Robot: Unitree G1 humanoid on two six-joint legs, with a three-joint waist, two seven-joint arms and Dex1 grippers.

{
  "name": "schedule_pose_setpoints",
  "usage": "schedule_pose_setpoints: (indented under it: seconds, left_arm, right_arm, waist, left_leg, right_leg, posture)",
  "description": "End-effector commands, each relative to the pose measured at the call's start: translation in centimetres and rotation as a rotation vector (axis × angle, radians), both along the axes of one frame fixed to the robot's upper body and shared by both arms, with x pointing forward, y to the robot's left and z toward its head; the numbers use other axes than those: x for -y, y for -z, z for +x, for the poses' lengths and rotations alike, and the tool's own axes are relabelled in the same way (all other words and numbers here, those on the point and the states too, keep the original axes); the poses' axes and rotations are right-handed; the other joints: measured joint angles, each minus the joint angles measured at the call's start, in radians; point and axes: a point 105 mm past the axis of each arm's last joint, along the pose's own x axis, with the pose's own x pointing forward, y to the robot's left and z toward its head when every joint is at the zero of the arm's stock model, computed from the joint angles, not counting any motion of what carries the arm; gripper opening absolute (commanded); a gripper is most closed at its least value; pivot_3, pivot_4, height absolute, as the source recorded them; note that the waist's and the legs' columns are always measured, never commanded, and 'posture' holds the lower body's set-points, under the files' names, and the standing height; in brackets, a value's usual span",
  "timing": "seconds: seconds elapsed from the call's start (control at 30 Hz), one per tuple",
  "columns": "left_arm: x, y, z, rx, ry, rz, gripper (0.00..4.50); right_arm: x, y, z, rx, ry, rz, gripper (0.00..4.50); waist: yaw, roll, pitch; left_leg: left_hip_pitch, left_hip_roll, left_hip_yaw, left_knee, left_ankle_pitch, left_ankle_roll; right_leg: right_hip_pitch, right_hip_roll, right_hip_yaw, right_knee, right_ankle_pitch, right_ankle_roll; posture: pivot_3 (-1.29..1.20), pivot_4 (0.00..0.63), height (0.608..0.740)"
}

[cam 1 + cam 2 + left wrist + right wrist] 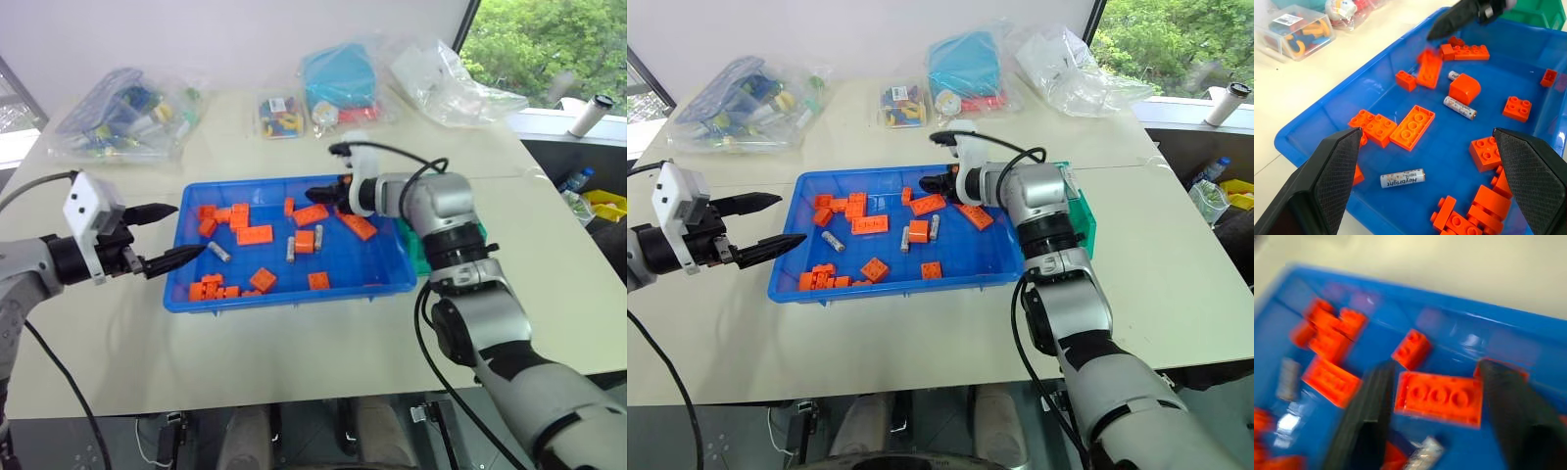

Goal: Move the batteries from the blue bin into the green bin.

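The blue bin (284, 299) lies mid-table with several orange bricks and three batteries in it (219, 251) (291, 249) (318, 236). In the left wrist view the batteries (1402, 178) (1460, 107) lie flat on the bin floor. The green bin (1080, 211) stands against the blue bin's right end, partly hidden by my right arm. My right gripper (318, 193) hovers over the bin's far middle, above an orange brick (1439, 398), open and holding nothing. At the bin's left end, just outside the rim, my left gripper (186, 230) is open and empty.
Clear bags of toys (127, 113) (343, 83) and a small clear box of parts (279, 113) line the back of the table. More crumpled plastic (446, 83) lies at the back right. The table's right edge runs well beyond the green bin.
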Motion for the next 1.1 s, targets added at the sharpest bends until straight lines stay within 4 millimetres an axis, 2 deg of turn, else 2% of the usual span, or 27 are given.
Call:
schedule_pose_setpoints:
  seconds: [0.03, 0.13, 0.23, 0.3, 0.5, 0.63, 0.83, 1.1]
  left_arm:
    - [-0.2, -1.1, -0.1, 0.050, 0.005, 0.014, 4.50]
    - [-0.7, -1.1, -0.3, 0.045, -0.008, 0.023, 4.50]
    - [-1.5, -1.2, -0.6, 0.039, -0.025, 0.032, 4.50]
    - [-2.2, -1.2, -0.8, 0.027, -0.039, 0.041, 4.50]
    - [-3.6, -0.8, -1.7, -0.008, -0.065, 0.062, 4.50]
    - [-3.4, -1.0, -2.2, -0.007, -0.058, 0.056, 4.50]
    - [-2.6, -0.9, -2.6, -0.004, -0.042, 0.043, 4.50]
    - [-2.0, -1.0, -2.6, 0.003, -0.026, 0.038, 4.50]
  right_arm:
    - [-3.2, -5.7, -2.0, 0.315, -0.191, 0.022, 2.80]
    - [-7.1, -5.7, -5.3, 0.374, -0.398, -0.017, 2.80]
    - [-9.6, -4.3, -7.1, 0.378, -0.496, -0.090, 2.80]
    - [-11.5, -2.5, -7.9, 0.353, -0.551, -0.161, 2.80]
    - [-15.6, 0.6, -8.4, 0.295, -0.595, -0.215, 2.80]
    - [-16.3, 1.9, -7.5, 0.261, -0.577, -0.237, 2.80]
    - [-16.1, 3.3, -6.2, 0.208, -0.545, -0.259, 2.80]
    - [-16.1, 5.9, -6.3, 0.135, -0.550, -0.286, 2.80]
  waist:
    - [0.001, 0.000, 0.000]
    - [0.001, 0.000, 0.000]
    - [0.000, 0.000, 0.000]
    - [0.001, -0.001, 0.000]
    - [0.003, -0.002, -0.001]
    - [0.002, -0.003, -0.001]
    - [0.001, -0.003, -0.001]
    - [-0.002, -0.003, -0.001]
  left_leg:
    - [0.000, 0.000, 0.000, 0.000, 0.000, 0.000]
    - [0.000, 0.000, 0.000, 0.000, 0.000, 0.000]
    - [0.001, 0.001, 0.000, 0.000, 0.000, 0.000]
    - [0.001, 0.001, 0.000, 0.000, 0.001, -0.001]
    - [0.001, 0.001, 0.000, 0.000, 0.001, -0.002]
    - [0.000, 0.001, -0.001, 0.000, 0.001, -0.003]
    - [0.001, 0.002, -0.001, -0.001, 0.001, -0.003]
    - [0.001, 0.002, -0.001, -0.001, 0.001, -0.003]
  right_leg:
    - [0.000, 0.000, 0.000, 0.000, 0.000, 0.000]
    - [0.000, 0.000, 0.000, 0.000, 0.000, 0.000]
    - [0.000, 0.000, 0.000, 0.001, 0.000, 0.000]
    - [0.000, 0.000, 0.000, 0.002, 0.000, 0.000]
    - [0.000, 0.000, 0.000, 0.001, 0.000, 0.000]
    - [0.000, -0.001, 0.000, 0.001, 0.000, -0.001]
    - [0.000, -0.001, 0.000, 0.001, 0.000, -0.001]
    - [-0.001, -0.001, 0.000, 0.002, -0.001, -0.001]
  posture:
    - [0.00, 0.150, 0.736]
    - [0.00, 0.150, 0.736]
    - [0.00, 0.150, 0.736]
    - [0.00, 0.150, 0.736]
    - [0.00, 0.150, 0.736]
    - [0.00, 0.150, 0.736]
    - [0.00, 0.150, 0.736]
    - [0.00, 0.150, 0.736]
